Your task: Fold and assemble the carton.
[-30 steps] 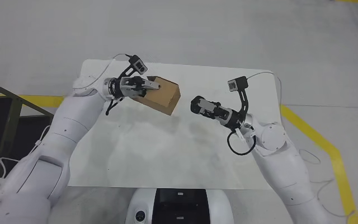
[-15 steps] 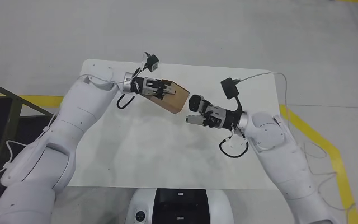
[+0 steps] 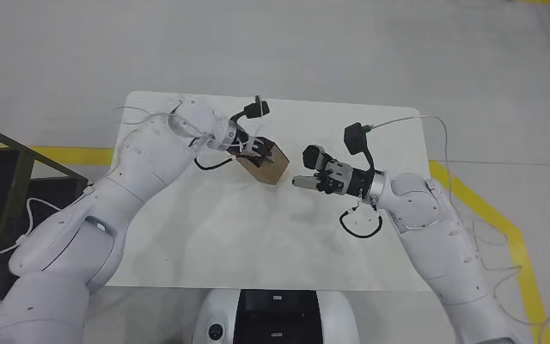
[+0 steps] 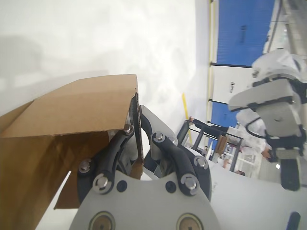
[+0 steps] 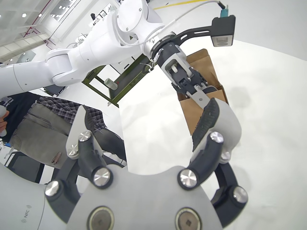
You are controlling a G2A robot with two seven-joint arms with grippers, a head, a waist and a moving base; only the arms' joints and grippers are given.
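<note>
Left tool (image 3: 259, 150) tight on carton (image 3: 271, 166) wall; long axis toward spread right tool (image 3: 303, 168).

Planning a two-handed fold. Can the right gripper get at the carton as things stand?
Probably yes. The right gripper is open and faces the carton with nothing between them; the left gripper clamps a carton wall on the opposite side.

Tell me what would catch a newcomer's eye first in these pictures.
The brown carton stands out near the middle of the white table, with the left gripper clamped on one of its walls. Just beside it, the right gripper hangs open, facing the carton without touching it.
</note>
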